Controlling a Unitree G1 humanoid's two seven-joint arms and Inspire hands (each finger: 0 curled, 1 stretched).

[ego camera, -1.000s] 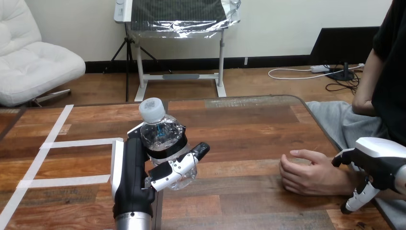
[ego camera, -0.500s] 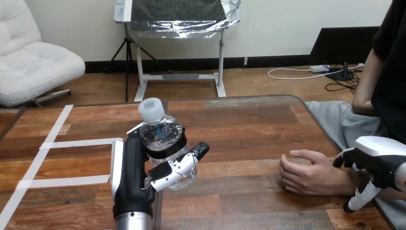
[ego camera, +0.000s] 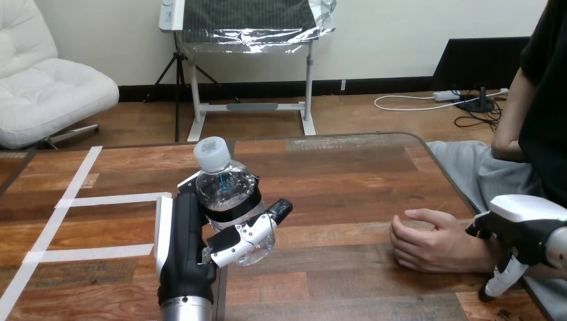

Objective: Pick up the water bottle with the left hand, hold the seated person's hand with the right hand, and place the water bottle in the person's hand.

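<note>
- Your left hand (ego camera: 184,234) has its fingers (ego camera: 244,239) and thumb curled round the bottle (ego camera: 226,190). The bottle is upright with its cap (ego camera: 212,152) on top, and it seems to be lifted off the table (ego camera: 348,170), over the left-middle part.
- Your right hand (ego camera: 527,231) is at the table's right edge, over the person's wrist and just behind the person's hand (ego camera: 431,244). It is spread, not closed on the wrist.
- The step now looks like the right-hand hold, so make sure of that first. Bring the right hand down softly and wrap it lightly. Confirm you can see it wrapped before you carry the bottle over.
- The person's hand rests on the table, loosely curled, with its knuckles toward the bottle. It is not opened to receive anything. Expect to steady it and let it open before you deliver.
- The bottle and the person's hand are well apart, with only bare wood between them. Nothing stands in the way, so a level sweep to the right should do.
- Keep the bottle upright as you go. Its clear wall looks slick and may give under a hard squeeze.
- Your own right hand is the thing most likely to crowd the handover. Bring the bottle in from the knuckle side, not over the wrist.
- The white tape (ego camera: 67,200) lies flat at the table's left, away from your path.
</note>
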